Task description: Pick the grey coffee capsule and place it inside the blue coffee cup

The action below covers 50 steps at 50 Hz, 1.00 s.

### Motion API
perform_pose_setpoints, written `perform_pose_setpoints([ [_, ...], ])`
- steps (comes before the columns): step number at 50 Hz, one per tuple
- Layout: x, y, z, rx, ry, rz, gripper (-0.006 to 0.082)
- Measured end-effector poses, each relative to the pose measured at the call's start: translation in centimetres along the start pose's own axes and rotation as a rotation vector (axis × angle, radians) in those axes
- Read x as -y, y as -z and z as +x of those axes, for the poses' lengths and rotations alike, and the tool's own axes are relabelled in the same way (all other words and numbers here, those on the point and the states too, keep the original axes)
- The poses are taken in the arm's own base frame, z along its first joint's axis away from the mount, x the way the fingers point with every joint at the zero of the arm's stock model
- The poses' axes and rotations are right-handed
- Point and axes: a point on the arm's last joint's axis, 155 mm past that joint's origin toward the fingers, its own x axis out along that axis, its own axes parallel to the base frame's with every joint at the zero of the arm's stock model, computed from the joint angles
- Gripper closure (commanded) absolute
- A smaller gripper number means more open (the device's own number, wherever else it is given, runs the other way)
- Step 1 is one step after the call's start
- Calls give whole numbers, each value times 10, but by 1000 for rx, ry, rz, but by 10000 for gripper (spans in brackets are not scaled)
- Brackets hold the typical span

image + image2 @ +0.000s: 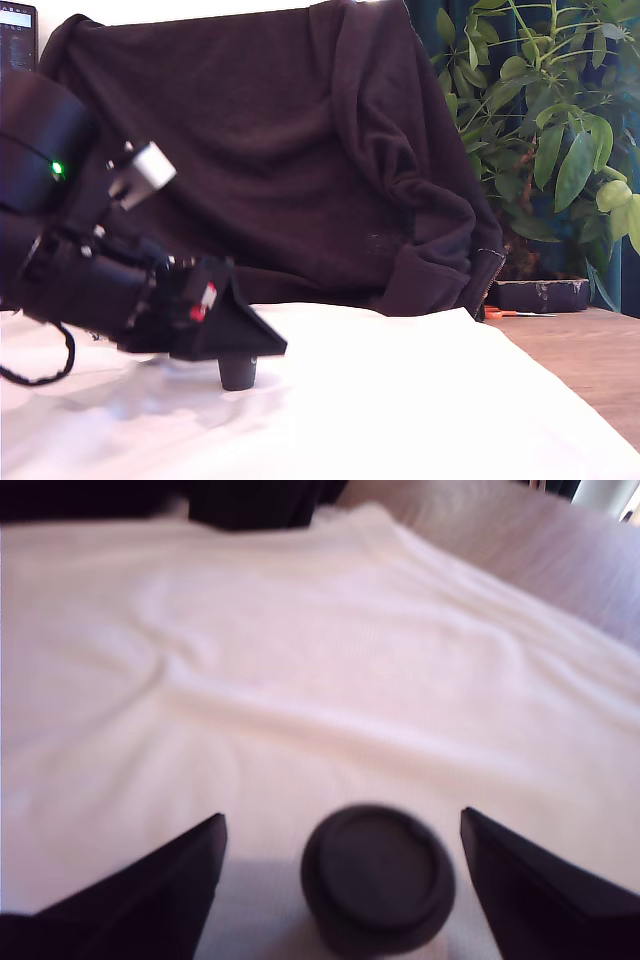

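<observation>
while the gripper [340, 880] hovers low with its jaws spread apart, the grey coffee capsule [377, 880] stands upright between them. neither jaw touches it, and it rests on the white cloth [300, 680].

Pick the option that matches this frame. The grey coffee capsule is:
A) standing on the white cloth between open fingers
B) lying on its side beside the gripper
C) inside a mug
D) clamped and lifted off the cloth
A: the grey coffee capsule stands lid-up on the white cloth, with a gap to each side inside the open gripper.
</observation>
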Motion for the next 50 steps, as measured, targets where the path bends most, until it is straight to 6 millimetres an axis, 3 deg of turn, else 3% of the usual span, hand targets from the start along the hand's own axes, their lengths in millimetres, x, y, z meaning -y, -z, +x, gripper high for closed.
perform_pose_setpoints([
  [5,2,5,1,-13,10,-1,90],
  [8,3,5,1,-14,16,0,147],
  [11,6,5,1,-14,32,0,289],
  [17,13,6,1,-15,71,0,668],
  [20,16,6,1,-15,84,0,757],
  [50,17,0,1,3,92,-26,768],
])
